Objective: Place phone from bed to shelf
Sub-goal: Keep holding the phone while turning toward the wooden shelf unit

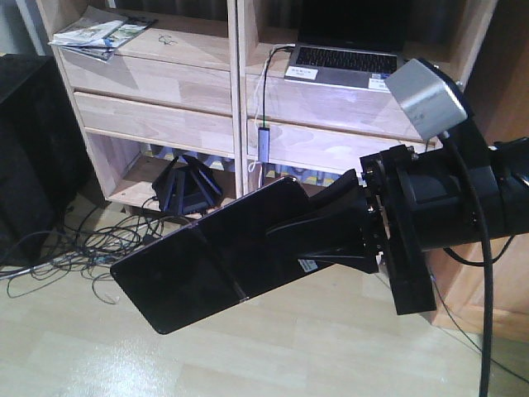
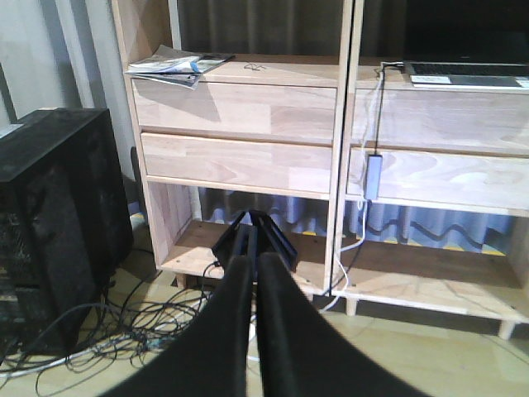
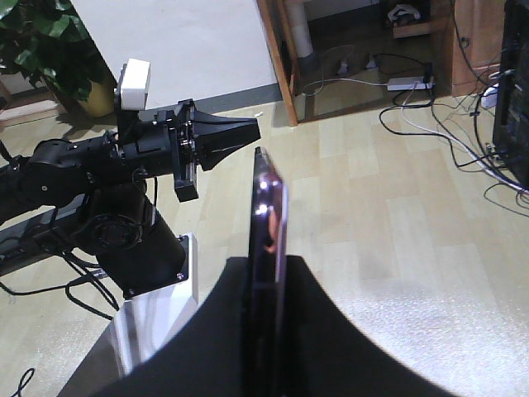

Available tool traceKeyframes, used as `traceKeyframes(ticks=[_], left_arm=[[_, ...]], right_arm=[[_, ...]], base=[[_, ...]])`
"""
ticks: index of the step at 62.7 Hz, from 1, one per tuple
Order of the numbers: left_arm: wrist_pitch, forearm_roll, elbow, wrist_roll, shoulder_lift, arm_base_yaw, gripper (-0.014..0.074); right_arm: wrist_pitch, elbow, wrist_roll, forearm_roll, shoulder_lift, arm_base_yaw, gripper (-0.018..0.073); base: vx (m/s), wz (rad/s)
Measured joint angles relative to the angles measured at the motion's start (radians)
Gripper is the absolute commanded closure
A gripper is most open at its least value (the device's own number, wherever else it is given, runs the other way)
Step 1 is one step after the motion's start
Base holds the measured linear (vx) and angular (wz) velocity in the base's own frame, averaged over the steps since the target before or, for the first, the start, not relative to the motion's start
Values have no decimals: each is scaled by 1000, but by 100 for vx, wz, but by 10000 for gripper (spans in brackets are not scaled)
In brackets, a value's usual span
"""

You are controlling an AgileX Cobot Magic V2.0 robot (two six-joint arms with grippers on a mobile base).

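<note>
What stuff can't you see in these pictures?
- Bed: in no view.
- Phone: front view, one end hidden by the right fingers; right wrist view shows only its edge.
- Laptop: front view, screen cut off by the top edge.

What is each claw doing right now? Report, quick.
Left claw: closed, holding nothing.
Right claw: closed on the phone.
</note>
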Motion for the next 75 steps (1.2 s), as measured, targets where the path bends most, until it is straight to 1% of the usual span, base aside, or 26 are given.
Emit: traceKeyframes(ticks=[35,75], left_arm=[[0,0,0,0,0,0,596],[0,0,0,0,0,0,596]], right_arm=[[0,0,0,0,0,0,561],[0,0,0,0,0,0,561]], base=[[24,-4],[23,-15]])
